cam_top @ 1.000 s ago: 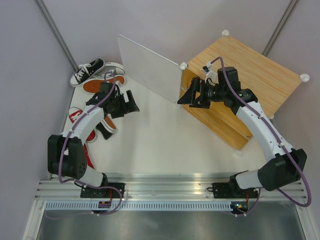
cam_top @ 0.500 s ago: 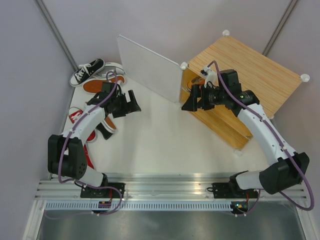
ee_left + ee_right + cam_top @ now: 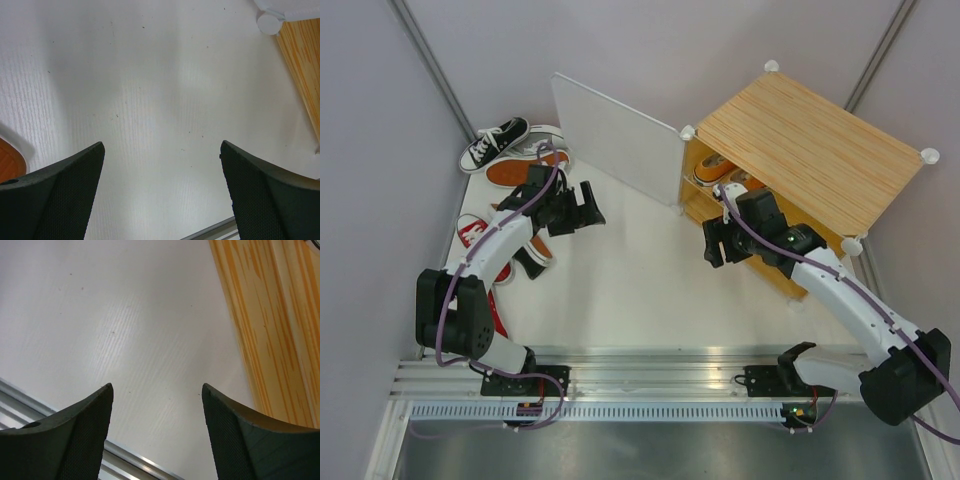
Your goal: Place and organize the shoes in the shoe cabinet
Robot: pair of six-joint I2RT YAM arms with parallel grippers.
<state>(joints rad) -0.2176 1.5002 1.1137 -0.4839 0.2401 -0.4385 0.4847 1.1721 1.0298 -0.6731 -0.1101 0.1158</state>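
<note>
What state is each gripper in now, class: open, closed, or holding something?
Left gripper: open, holding nothing.
Right gripper: open, holding nothing.

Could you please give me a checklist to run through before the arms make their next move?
1. Cabinet door open: ok.
2. Left gripper open, empty: ok.
3. Right gripper open, empty: ok.
4. Every shoe stowed: not ok; black shoe, red shoe and others lie on the table, far left.
5. Left gripper over a shoe: not ok; bare table below it.
6. Room in the cabinet beside the orange shoe: cannot tell; its top hides the inside.
</note>
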